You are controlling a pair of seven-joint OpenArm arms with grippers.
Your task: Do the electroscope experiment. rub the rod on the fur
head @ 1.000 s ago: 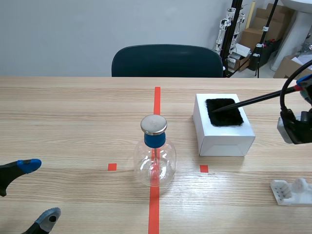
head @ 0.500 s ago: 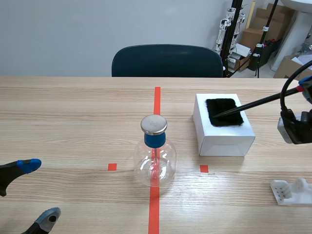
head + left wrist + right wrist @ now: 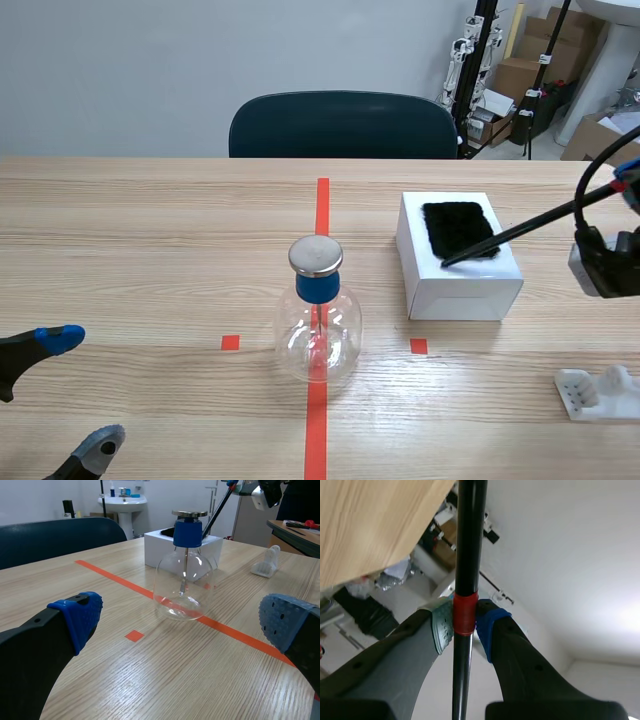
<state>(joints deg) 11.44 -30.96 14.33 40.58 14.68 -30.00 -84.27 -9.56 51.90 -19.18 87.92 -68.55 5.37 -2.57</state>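
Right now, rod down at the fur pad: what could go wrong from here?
1. The tip of the rod sits at the near edge of the fur; a stroke toward the robot may run it onto the bare white box.
2. The right gripper pinches the rod only at its red band, far from the tip; side load could twist it in the grip.
3. The white box looks unfixed; rod pressure might shove it.

Rod (image 3: 520, 230): black, red band.
Fur (image 3: 455, 225): black.
Box (image 3: 462, 288): white.
Flask (image 3: 318, 335): clear, blue collar, silver cap.
Counter (image 3: 150, 250): pale woodgrain, orange-red tape marks.
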